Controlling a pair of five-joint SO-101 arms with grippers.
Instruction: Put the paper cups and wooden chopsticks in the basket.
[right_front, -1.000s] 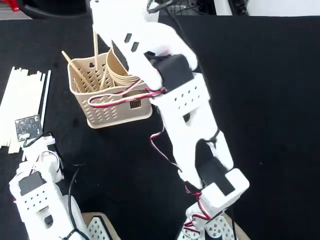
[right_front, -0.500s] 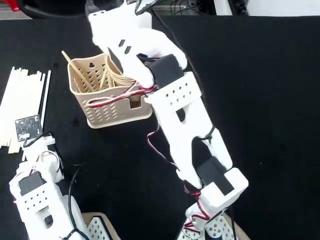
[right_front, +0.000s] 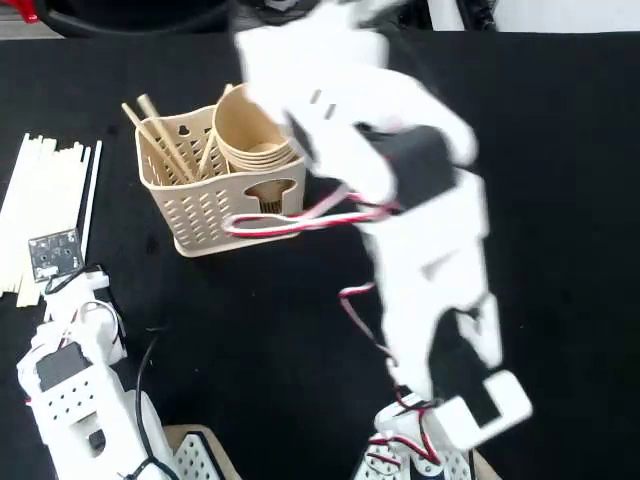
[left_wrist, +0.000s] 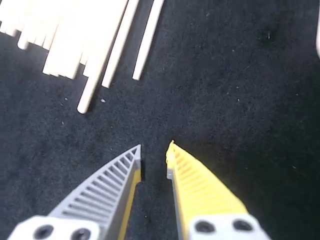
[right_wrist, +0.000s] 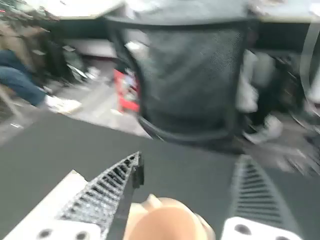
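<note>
Black cloth covers the table. The basket sits upright at its left-centre, with a nested stack of paper cups in its right half. A few wooden chopsticks lean in the left half, tips sticking out above the rim. A bundle of loose chopsticks lies flat on the cloth near the left edge, well apart from the basket. The right arm stretches up past the basket's right side and is motion-blurred. The right gripper has its jaws spread wide and is gripping nothing; the top cup shows below between them, and a mesh office chair is behind the table. The left arm is parked at the near-left corner. The left gripper is over bare cloth with a narrow gap between the jaws and nothing in it. Loose chopstick ends lie just ahead of it, not touching.
</note>
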